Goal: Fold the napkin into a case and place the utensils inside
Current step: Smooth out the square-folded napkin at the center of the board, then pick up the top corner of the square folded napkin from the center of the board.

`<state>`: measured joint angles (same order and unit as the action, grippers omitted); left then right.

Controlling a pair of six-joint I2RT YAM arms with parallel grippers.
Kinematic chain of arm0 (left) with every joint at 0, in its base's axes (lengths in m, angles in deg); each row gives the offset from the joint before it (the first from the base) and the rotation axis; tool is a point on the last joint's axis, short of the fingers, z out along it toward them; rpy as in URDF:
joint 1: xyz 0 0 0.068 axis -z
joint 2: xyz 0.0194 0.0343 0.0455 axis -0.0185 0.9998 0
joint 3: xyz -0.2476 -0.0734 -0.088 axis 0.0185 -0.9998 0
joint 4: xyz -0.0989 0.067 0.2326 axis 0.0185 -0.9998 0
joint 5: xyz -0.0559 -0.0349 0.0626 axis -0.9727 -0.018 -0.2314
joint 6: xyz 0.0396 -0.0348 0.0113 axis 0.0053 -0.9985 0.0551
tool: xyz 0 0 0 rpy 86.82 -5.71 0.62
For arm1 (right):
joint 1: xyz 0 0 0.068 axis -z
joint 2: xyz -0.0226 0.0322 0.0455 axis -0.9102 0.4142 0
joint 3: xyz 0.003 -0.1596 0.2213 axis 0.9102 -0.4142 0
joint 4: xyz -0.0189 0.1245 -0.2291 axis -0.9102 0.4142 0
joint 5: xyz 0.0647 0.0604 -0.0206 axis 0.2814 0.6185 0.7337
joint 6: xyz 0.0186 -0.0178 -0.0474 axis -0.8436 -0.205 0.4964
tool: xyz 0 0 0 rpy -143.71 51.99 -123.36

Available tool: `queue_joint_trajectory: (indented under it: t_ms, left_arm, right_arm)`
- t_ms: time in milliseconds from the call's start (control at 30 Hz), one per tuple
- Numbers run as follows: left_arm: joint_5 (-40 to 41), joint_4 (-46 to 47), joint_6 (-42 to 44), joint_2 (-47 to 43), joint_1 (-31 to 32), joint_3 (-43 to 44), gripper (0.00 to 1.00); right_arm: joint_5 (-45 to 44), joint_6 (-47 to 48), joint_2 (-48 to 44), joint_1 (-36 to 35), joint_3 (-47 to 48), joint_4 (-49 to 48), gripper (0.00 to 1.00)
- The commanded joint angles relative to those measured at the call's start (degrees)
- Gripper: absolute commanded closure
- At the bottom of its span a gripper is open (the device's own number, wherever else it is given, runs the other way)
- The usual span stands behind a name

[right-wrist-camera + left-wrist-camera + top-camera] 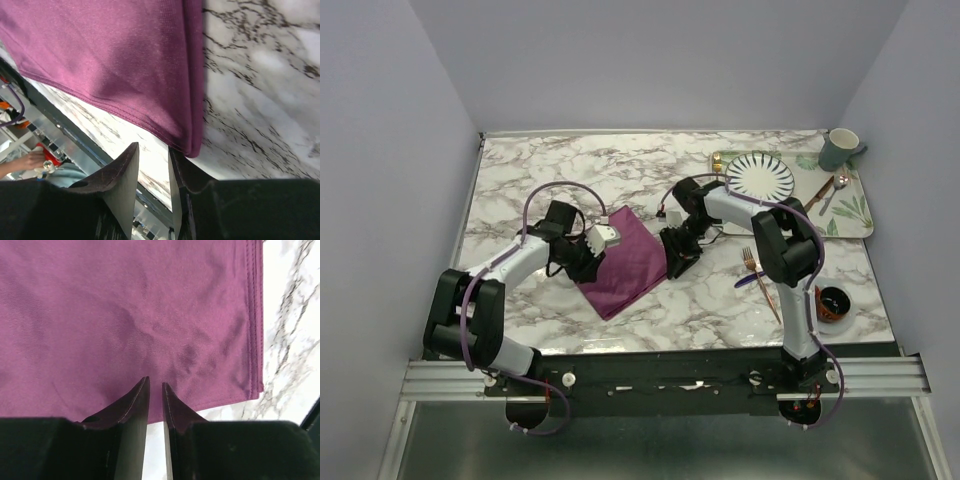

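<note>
Two narrowly parted grippers, the left gripper (155, 386) and the right gripper (152, 147), were set at opposite edges of the folded napkin (625, 262) on the table (570, 170). No cloth was seen pinched. Only one layer might be caught, so the fold could be undone.

Satiny cloth napkin (125, 315), glossy marble table (570, 170)

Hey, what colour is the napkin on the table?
The napkin is plum purple with a satin sheen, which shows best in the left wrist view.

We see a lab test cell: plain walls (660, 60) enclose a marble table (570, 170), with a metal rail (440, 380) at 6 o'clock.
</note>
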<state>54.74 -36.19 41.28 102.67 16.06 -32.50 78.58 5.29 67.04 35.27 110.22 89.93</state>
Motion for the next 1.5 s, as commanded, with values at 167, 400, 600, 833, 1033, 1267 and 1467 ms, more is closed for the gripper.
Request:
queue_joint_trajectory:
  t_ms: [167, 400, 600, 833, 1033, 1267, 1467]
  left_arm:
    - [8.28, 1.43, 4.45, -3.48, 10.04, -6.52, 0.72]
    - [2.57, -1.56, 12.79, -15.76, 10.22, -10.13, 0.62]
    - [3.0, -3.06, 19.81, -18.68, 12.59, -12.5, 0.56]
    - [2.48, -2.53, 26.24, -20.18, 16.37, -16.02, 0.49]
    - [3.18, 1.33, 25.02, -20.45, 19.44, -18.31, 0.48]
    - [3.62, 4.32, 21.77, -19.04, 21.73, -18.13, 0.48]
    - [4.15, 4.33, 21.41, -19.21, 21.91, -17.17, 0.59]
  right_arm:
    - [-5.63, 1.76, -1.36, 0.38, -0.14, -0.35, 0.62]
    - [-0.79, 5.19, -7.52, 0.55, -1.46, 0.54, 0.56]
    - [2.46, 5.36, -7.97, 0.47, 1.18, 0.36, 0.52]
    - [4.21, 4.75, -6.04, 0.82, 2.85, 1.24, 0.5]
    - [6.5, 4.04, -5.33, 1.17, 1.09, 0.89, 0.49]
    - [6.33, 3.78, -5.42, 1.26, 1.18, 0.98, 0.48]
    - [6.51, 3.78, -5.25, 1.26, 0.92, 0.98, 0.48]
